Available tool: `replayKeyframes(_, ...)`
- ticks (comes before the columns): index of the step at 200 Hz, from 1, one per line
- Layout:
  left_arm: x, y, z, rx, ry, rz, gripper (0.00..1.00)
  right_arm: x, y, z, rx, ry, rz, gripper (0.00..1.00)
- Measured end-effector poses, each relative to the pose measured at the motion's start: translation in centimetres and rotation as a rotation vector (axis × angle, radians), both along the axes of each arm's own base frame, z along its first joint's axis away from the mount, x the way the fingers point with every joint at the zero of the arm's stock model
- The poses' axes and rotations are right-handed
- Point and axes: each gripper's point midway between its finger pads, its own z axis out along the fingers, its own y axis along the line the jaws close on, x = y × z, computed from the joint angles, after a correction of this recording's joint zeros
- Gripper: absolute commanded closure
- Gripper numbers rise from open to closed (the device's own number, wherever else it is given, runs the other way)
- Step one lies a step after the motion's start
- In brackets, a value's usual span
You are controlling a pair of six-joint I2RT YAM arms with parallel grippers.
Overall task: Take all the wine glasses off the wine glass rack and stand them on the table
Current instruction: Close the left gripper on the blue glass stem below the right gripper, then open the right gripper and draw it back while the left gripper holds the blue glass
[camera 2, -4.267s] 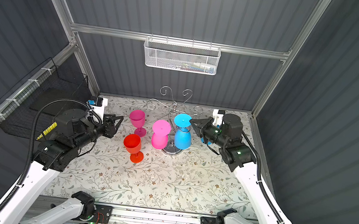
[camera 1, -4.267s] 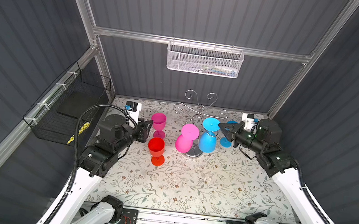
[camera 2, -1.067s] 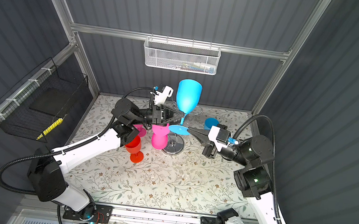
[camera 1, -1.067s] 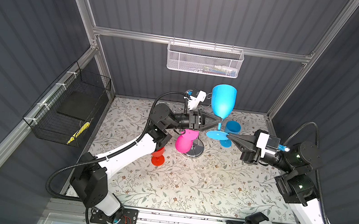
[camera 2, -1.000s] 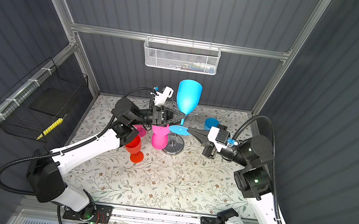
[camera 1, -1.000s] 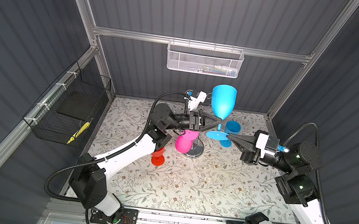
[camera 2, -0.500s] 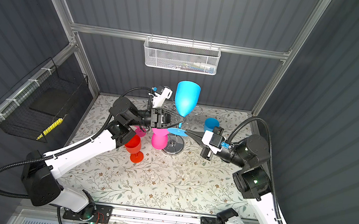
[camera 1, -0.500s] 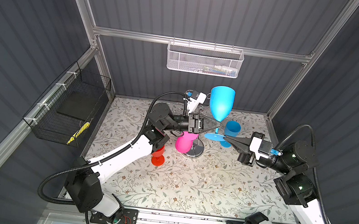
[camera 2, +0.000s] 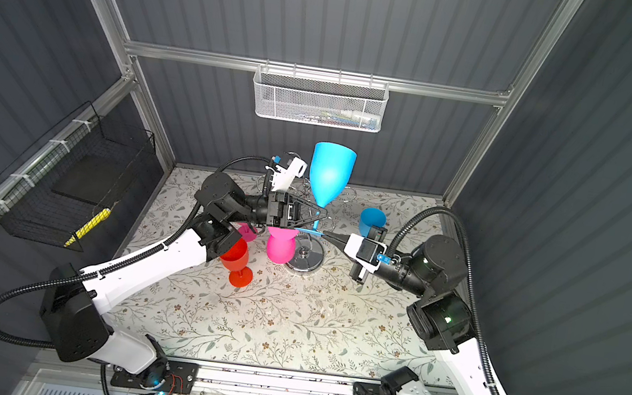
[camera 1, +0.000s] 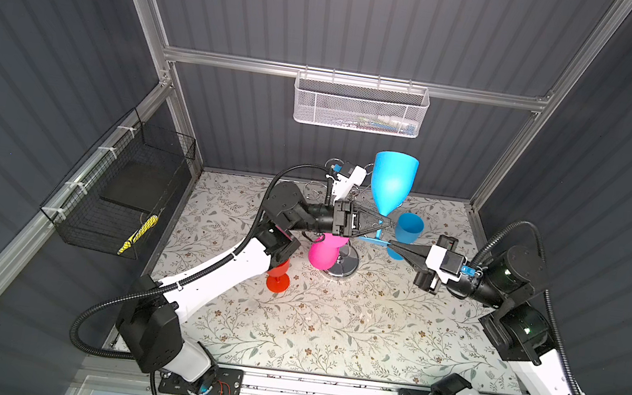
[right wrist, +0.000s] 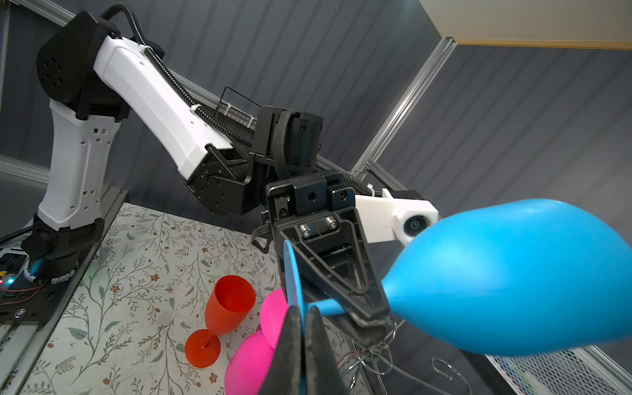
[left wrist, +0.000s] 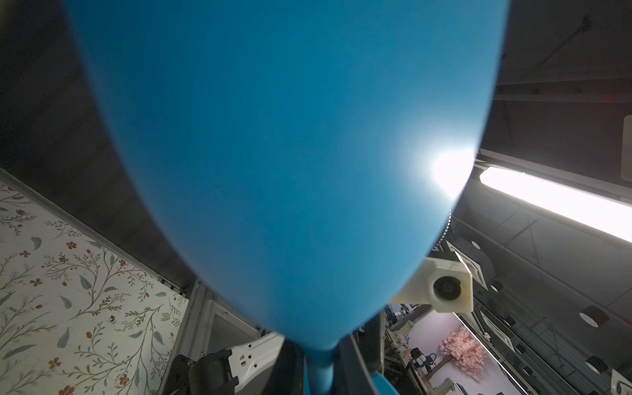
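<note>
Since a second ago the left gripper (camera 1: 381, 226) has clamped its fingers on the stem of the blue wine glass (camera 1: 391, 184). The right gripper (camera 1: 393, 244) is shut on the glass's foot. The glass stands upright above the wine glass rack (camera 1: 347, 262), mid-handover. Next, probably, the right gripper lets go. The rack's arms are mostly hidden.

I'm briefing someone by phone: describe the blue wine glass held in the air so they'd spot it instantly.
Under the wall-hung white mesh basket stands the chrome wine glass rack; above it is the blue wine glass, upright in mid-air. Unlike the second blue glass on the table, it is held: left gripper on its stem, right gripper on its foot.
</note>
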Motion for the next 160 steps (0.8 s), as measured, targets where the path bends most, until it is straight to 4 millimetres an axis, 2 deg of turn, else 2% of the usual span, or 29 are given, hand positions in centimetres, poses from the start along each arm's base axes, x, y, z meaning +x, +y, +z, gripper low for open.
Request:
replayKeyframes(18, 0.0, -0.1, -0.2, 0.009, 0.008, -0.001, 1.0, 0.0, 0.0, -0.1, -0.006, -0.004, -0.006, 1.0)
replayKeyframes(36, 0.1, -0.1, -0.5, 0.019, 0.017, 0.001, 1.0, 0.2, 0.0, -0.2, -0.011, -0.003, -0.013, 0.99)
replayKeyframes(55, 0.3, -0.2, -0.7, 0.025, 0.014, 0.01, 1.0, 0.2, 0.1, -0.4, -0.014, 0.0, -0.02, 0.61)
replayKeyframes(59, 0.3, -0.2, -0.7, 0.025, 0.011, 0.014, 1.0, 0.2, 0.1, -0.4, -0.011, 0.009, -0.019, 0.45)
replayKeyframes(62, 0.4, -0.2, -0.7, 0.026, 0.008, 0.018, 1.0, 0.1, 0.1, -0.3, -0.01, 0.002, -0.018, 0.12)
replayKeyframes(63, 0.4, -0.2, -0.7, 0.026, 0.007, 0.019, 1.0, 0.1, 0.1, -0.3, -0.01, 0.002, -0.017, 0.07)
replayKeyframes(65, 0.5, -0.2, -0.8, 0.027, 0.005, 0.023, 1.0, 0.1, 0.1, -0.2, -0.008, 0.005, -0.015, 0.02)
replayKeyframes(89, 1.3, -0.4, -1.4, 0.058, -0.018, 0.079, 1.0, -0.6, -0.2, 0.9, 0.028, -0.014, -0.021, 0.01)
replayKeyframes(107, 2.1, -0.3, -0.6, 0.091, -0.086, 0.159, 1.0, -1.2, -0.9, 2.3, 0.081, -0.041, -0.038, 0.01)
replayKeyframes(128, 2.4, 1.0, 2.4, 0.1, -0.234, 0.286, 1.0, -1.6, -1.8, 3.9, 0.148, -0.057, -0.068, 0.01)
replayKeyframes(160, 1.5, 5.2, 7.9, 0.1, -0.505, 0.519, 1.0, -0.9, -3.2, 5.0, 0.273, -0.033, -0.139, 0.01)
